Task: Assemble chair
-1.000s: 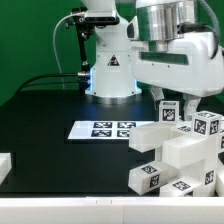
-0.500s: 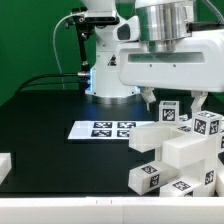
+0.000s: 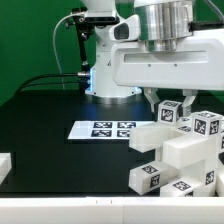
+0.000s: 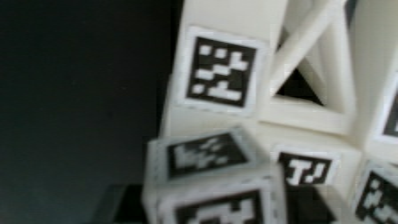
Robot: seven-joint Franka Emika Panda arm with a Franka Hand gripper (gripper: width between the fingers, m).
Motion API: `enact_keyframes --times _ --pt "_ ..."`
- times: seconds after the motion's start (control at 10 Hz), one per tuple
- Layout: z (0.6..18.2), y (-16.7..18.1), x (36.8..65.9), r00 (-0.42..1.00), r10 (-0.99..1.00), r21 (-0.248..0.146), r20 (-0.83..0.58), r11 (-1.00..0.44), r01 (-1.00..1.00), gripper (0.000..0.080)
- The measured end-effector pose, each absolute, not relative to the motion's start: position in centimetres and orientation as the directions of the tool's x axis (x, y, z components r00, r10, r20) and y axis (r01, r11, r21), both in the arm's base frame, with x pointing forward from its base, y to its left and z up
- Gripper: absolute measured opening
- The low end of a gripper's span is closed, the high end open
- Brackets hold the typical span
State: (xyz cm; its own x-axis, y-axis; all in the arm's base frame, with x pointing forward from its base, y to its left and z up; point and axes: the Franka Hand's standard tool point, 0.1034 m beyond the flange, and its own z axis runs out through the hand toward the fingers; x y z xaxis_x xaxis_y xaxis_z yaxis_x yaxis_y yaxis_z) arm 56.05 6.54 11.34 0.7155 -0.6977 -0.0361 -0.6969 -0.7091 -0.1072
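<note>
Partly assembled chair (image 3: 178, 150): a cluster of chunky white plastic blocks and panels, each bearing small black-and-white square tags, standing at the exterior view's right on the black table (image 3: 50, 110). Several blocks lie stacked and angled against one another; one long block (image 3: 150, 137) points toward the exterior view's left, and a tagged block (image 3: 146, 176) lies lowest and nearest the camera. An upright tagged piece (image 3: 170, 112) rises at the top of the cluster, directly beneath the arm.

In the wrist view the same structure fills the right and lower middle of the frame: a tall white panel (image 4: 228, 75) carrying one large tag, with a diagonal strut and triangular openings beside it, and further tagged faces (image 4: 205, 155) crowded below. The picture is blurred, so the joints between parts cannot be made out.

Two-finger gripper (image 3: 170, 103) of the white robot arm (image 3: 165, 55): lowered over the upright piece, its pale fingers (image 3: 152, 101) flanking that piece on either side. Whether the fingers press on the piece or merely stand close beside it cannot be told.

Marker board (image 3: 102, 129): a thin flat white sheet printed with tags, lying on the table just beside the long block, toward the exterior view's left.

White block (image 3: 4, 165): at the exterior view's left edge, well apart from the cluster. Green backdrop (image 3: 30, 40) behind the table.
</note>
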Motion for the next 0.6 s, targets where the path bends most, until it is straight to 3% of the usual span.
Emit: enact_keyframes --times 0.2,0.6 --pt "11.35 6.45 56.07 0.585 -0.809 -0.102 -0.056 -0.578 -0.810 0.0281" --pt "11.33 6.84 56.02 0.173 -0.979 -0.075 -0.104 -0.165 -0.983 0.0281"
